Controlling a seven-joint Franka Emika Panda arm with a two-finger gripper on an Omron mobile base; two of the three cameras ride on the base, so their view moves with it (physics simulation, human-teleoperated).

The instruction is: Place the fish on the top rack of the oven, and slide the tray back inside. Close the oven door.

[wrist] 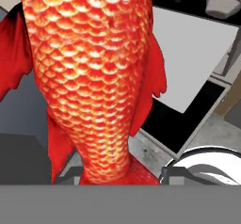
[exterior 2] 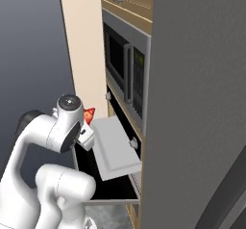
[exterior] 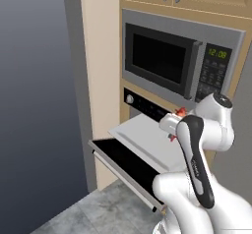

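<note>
**Desk:** What is the arm doing, and where is the fish?

**Photographer:** The fish is in the gripper — clamped near the tail end, judging from the hand view, where the scaly red-orange body rises straight up from between the dark fingertips and lies across the line the gripper points. In the left base view a scrap of red shows just past the wrist, at the near right side of the rack.

**Desk:** And the rack itself?

**Photographer:** Pulled out, pale and flat, over the lowered oven door. The oven sits below the microwave, with a silver knob at the left of its black strip.

**Desk:** So which way does the fish have to go?

**Photographer:** Forward and down, I'd say. In the hand view the pale rack lies beyond and to the right of the fish, with the black door panel nearer. From the right base view the red fin hangs at the rack's outer edge — whether over it or just short, I cannot tell.

**Desk:** Is it touching the rack?

**Photographer:** It looks raised above it, not resting. My read: the fish is not yet set down, and the rack and door are both open, waiting.
</note>
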